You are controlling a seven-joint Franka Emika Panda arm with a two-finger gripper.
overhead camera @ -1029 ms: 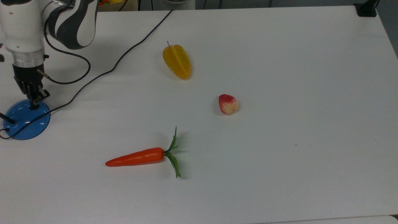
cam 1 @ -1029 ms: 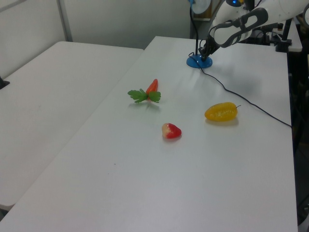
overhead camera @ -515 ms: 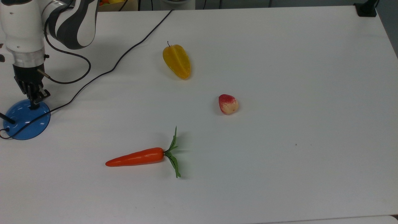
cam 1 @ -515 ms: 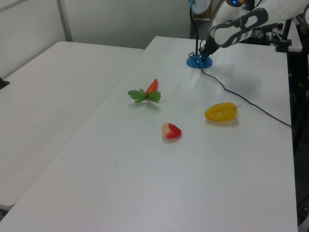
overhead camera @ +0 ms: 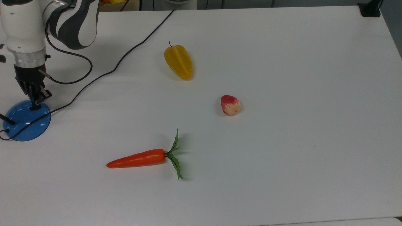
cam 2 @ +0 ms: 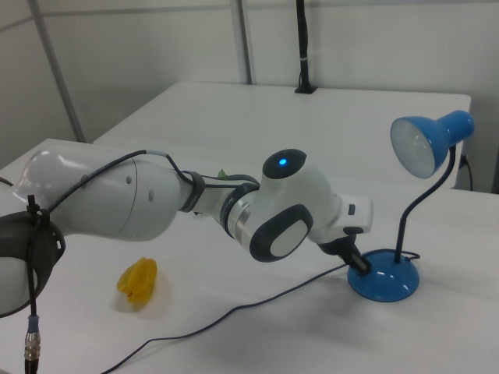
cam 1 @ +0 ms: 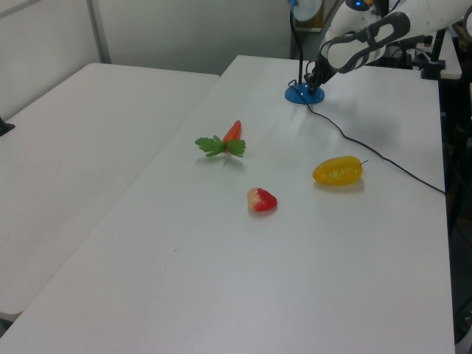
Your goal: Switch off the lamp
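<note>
Nothing has changed across the last second: in the top view the gripper tip sits at the same place on the lamp (overhead camera: 26,121) base as a second ago, while the carrot, the starfruit and the strawberry lie exactly where they were. In the right view the gripper (cam 2: 360,265) tip still rests at the top of the lamp (cam 2: 383,276) base, touching or only just clear of it, and which of the two cannot be told. The fingers are closed. The shade in the right view shows a pale inner face with no clear glow, so the press on the switch has probably been made; that is a judgement, not something plainly visible.

The lamp stands near the table (overhead camera: 282,62) edge on the top view's left, close to the far corner as the left view shows it, where the lamp (cam 1: 303,94) and the gripper (cam 1: 312,82) meet. Its black cord (overhead camera: 103,74) runs from the base across the table toward the far edge in the top view, passing just beside the arm's own cable. The starfruit (overhead camera: 178,61), strawberry (overhead camera: 230,105) and carrot (overhead camera: 138,159) lie well apart from the lamp, toward the middle of the table. Open room lies straight up from the base and toward the table's centre; the thin stem and the table edge crowd the other sides.
</note>
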